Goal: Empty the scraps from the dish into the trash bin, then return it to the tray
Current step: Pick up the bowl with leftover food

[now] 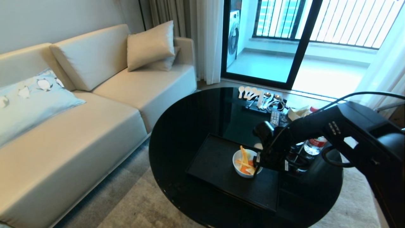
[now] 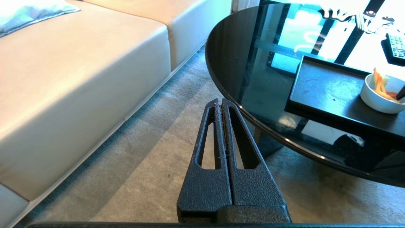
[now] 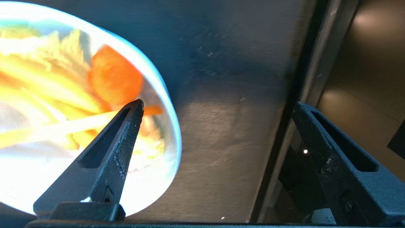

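The right gripper (image 3: 218,107) is hanging low over the tray (image 1: 215,161) with its two fingers spread wide and nothing between them. One finger (image 3: 126,136) is sitting over the inside of the dish (image 1: 238,167), above the scraps (image 1: 244,161); the other finger (image 3: 319,133) is standing past the tray's raised edge, so the dish's near rim is lying between the two. Whether either finger is touching the dish cannot be told.

The left gripper (image 2: 220,104) is hanging beside the table (image 1: 190,126), above the carpet (image 2: 152,164), with its fingers pressed together and holding nothing.

The table is round, glossy and black, and it is reflecting the balcony door (image 1: 294,44). It is standing on pale carpet beside a cream sofa (image 1: 104,104) that is carrying cushions.

The tray is lying flat on the table. Its long axis is running from left to right across the table.

The dish is standing upright, mouth upward, at the tray's right-hand side. The long yellow-orange strips are leaning up and over its far rim.
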Controlling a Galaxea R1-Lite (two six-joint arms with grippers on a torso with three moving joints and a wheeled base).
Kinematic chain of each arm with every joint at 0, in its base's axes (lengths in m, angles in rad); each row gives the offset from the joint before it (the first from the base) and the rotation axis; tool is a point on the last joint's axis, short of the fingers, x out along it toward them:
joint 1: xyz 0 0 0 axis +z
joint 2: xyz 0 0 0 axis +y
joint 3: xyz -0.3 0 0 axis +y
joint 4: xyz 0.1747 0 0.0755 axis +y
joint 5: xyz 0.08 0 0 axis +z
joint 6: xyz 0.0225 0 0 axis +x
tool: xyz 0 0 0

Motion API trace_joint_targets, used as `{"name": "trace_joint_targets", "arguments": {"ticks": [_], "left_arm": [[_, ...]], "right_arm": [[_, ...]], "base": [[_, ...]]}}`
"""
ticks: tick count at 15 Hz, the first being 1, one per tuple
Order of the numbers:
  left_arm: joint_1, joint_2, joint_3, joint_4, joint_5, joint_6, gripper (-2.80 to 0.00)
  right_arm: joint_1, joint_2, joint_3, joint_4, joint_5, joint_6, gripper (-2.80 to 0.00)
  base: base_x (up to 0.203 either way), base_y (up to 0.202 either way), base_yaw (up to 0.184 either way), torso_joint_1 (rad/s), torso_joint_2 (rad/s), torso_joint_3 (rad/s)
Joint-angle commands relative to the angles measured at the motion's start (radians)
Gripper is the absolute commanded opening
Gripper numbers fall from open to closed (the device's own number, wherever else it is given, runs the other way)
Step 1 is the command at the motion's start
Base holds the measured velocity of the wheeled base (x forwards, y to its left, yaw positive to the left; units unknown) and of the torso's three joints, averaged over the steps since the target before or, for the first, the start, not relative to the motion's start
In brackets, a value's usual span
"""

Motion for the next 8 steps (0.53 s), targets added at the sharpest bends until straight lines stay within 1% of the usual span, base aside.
{"name": "trace_joint_targets", "arguments": {"ticks": [1,6,7,8], "left_arm": [[0.000,0.000,0.000,0.000,0.000,-0.001,-2.80],[0.000,0.001,0.000,0.000,0.000,-0.001,-2.80],[0.000,0.000,0.000,0.000,0.000,-0.001,-2.80],[0.000,0.001,0.000,0.000,0.000,-0.001,-2.80]], "right_arm": [[0.010,0.001,-0.003,0.002,-0.001,0.005,0.00],[0.012,0.007,0.002,-0.001,0.000,0.007,0.00],[0.013,0.009,0.002,-0.001,0.000,0.007,-2.80],[0.013,0.009,0.002,-0.001,0.002,0.007,-2.80]], "base": [[0.000,0.000,0.000,0.000,0.00,0.000],[0.000,0.000,0.000,0.000,0.00,0.000],[0.000,0.000,0.000,0.000,0.00,0.000],[0.000,0.000,0.000,0.000,0.00,0.000]]}}
